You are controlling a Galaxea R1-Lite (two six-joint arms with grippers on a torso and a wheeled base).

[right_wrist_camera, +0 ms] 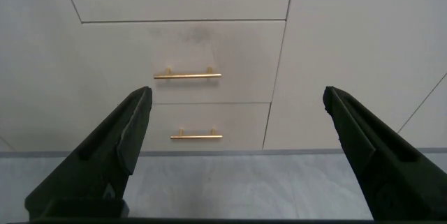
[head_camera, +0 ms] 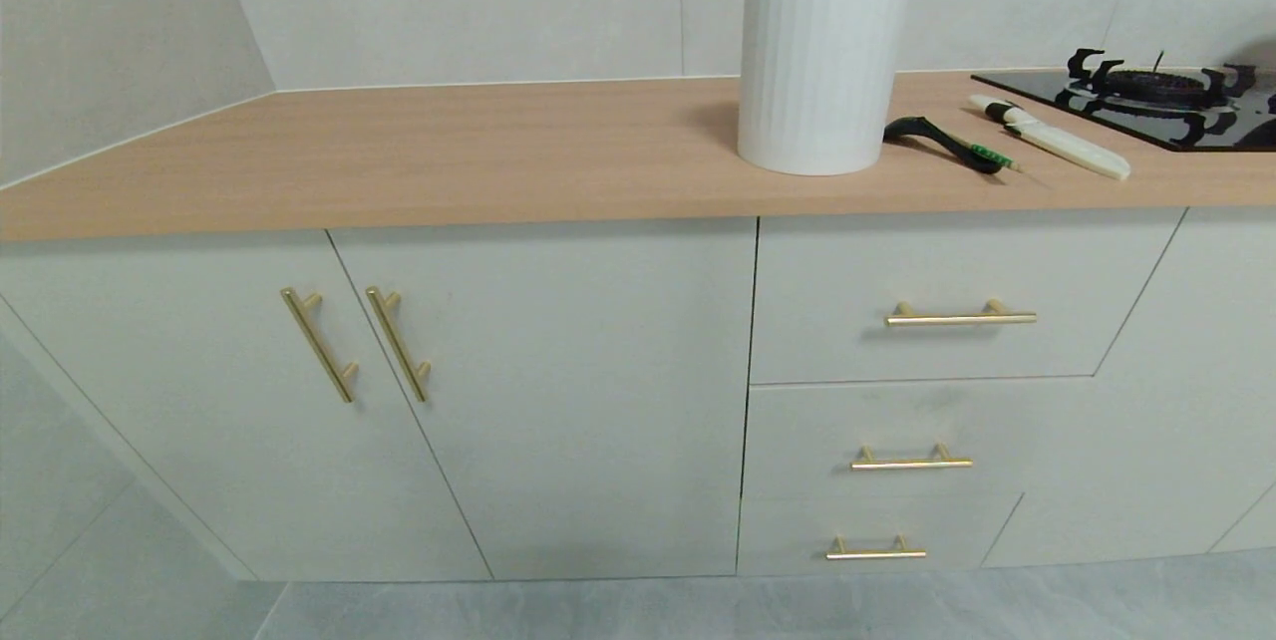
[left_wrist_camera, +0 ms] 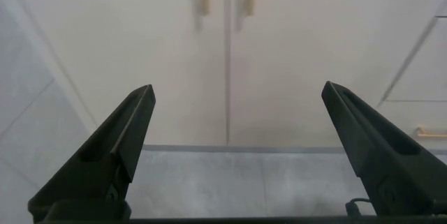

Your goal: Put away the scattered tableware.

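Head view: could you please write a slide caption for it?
White ribbed container, dark tool and white utensil on wooden counter above closed drawers.

We log a white ribbed cylindrical container (head_camera: pixel 822 52) on the wooden countertop (head_camera: pixel 399 152), near its front edge. Just right of it lies a black-handled tool (head_camera: pixel 942 142), then a white sheathed knife (head_camera: pixel 1052 137). A black glass hob (head_camera: pixel 1146 97) sits toward the right back. Under the front edge are pale cabinet doors (head_camera: pixel 399 421) on the left and stacked drawers (head_camera: pixel 947 291) on the right.

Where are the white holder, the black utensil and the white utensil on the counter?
Holder (head_camera: pixel 822 52): head view, middle of its ribbed wall.
Black utensil (head_camera: pixel 937 136): head view, on its curved handle.
White utensil (head_camera: pixel 1053 136): head view, midway along its body.
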